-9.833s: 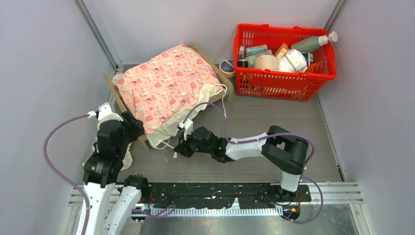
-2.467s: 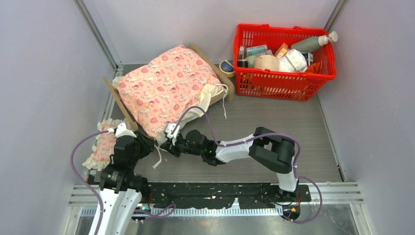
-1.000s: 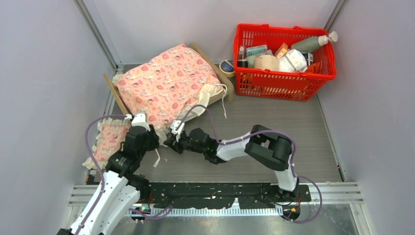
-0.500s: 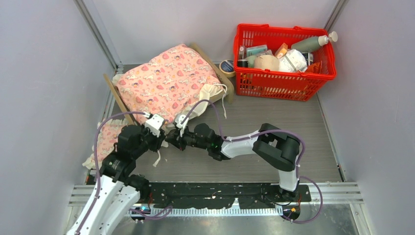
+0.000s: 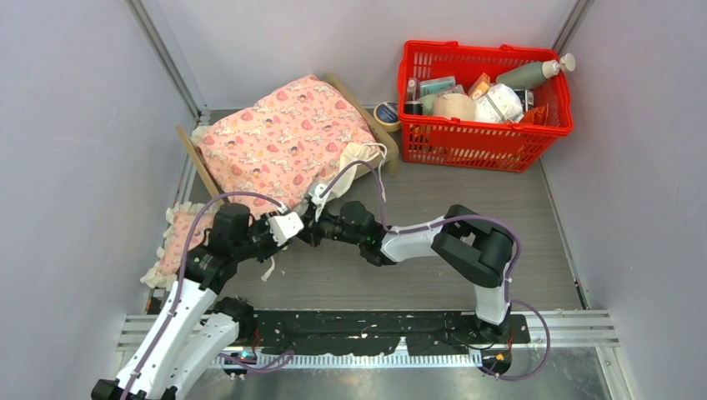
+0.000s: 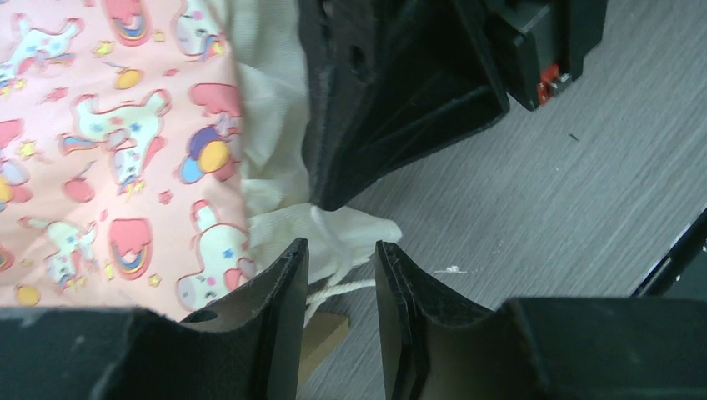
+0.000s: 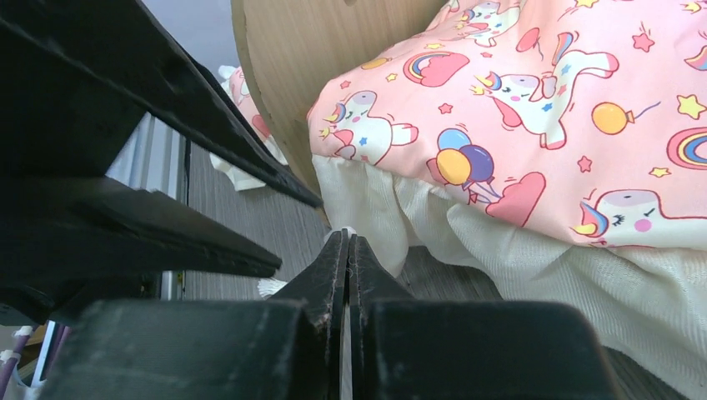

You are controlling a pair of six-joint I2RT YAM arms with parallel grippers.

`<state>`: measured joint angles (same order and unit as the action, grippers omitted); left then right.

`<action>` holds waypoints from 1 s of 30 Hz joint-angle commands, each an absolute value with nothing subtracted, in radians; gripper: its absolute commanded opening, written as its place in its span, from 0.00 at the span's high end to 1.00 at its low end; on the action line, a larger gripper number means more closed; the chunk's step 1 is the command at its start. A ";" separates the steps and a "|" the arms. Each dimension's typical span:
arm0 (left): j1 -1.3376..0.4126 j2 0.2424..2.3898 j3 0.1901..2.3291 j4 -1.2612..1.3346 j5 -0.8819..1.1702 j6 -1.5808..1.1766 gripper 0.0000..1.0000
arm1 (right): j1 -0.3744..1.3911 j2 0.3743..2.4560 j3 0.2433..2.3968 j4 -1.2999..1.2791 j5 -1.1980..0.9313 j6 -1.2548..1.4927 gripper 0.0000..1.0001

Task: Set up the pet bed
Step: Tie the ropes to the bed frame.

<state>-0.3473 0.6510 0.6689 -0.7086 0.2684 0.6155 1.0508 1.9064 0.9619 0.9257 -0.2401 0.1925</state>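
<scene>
Labels on goods in red basket too small to read. Pet bed back-left under blanket, approx 11 o'clock from both grippers. Left gripper jaws apart over cream frill + cord. Right gripper clenched tip-to-tip at frill; grasp unclear.

1 pet bed, 1 pink unicorn-print blanket, 1 frilled pillow. 1 roll of tape sits just left of 1 red basket, with 1 pump bottle inside that basket. 2 tools: left tool, right tool.
</scene>
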 commanded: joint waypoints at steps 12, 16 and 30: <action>-0.339 0.747 0.631 -0.619 0.273 0.753 0.63 | 1.047 1.864 0.932 1.053 -0.307 0.223 0.95; -0.341 0.721 0.614 -0.589 0.270 0.758 0.63 | 1.046 1.859 0.929 1.061 -0.318 0.221 0.95; -0.320 0.730 0.648 -0.564 0.276 0.505 1.00 | 1.037 1.839 0.865 1.200 -0.201 0.274 0.44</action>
<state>-0.3347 0.7513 0.6170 -0.6270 0.2535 0.6548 1.0397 1.9003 0.9051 1.0252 -0.2691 0.2401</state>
